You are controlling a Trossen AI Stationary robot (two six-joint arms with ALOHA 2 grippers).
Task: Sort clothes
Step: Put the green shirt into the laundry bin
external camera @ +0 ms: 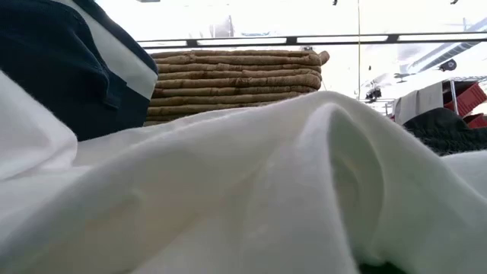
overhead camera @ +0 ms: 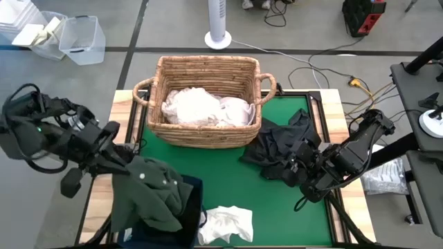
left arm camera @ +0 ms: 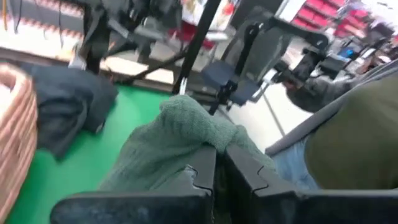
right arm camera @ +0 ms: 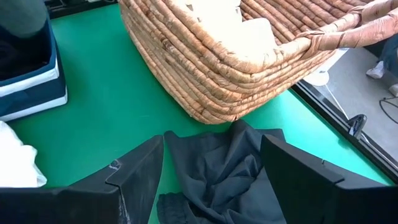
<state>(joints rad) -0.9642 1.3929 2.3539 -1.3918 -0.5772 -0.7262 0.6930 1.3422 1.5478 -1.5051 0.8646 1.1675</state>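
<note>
From above: right gripper (overhead camera: 302,174) spread wide over the crumpled black garment (overhead camera: 277,149) on the green mat (overhead camera: 235,176) beside the wicker basket (overhead camera: 204,131), white clothes (overhead camera: 204,107) already inside, a loose white garment (overhead camera: 227,223) near the front edge, and left gripper (overhead camera: 118,153) clamped on a green garment (overhead camera: 149,190) draped over the blue bin (overhead camera: 190,190). At table height: white cloth fills the foreground, soft and billowed. Through the wrist cameras: left fingers pinched tight on green fabric (left arm camera: 180,134); right fingers straddling black folds (right arm camera: 217,168) — judged light, limp, prone to trail, best pinched at a raised ridge.
</note>
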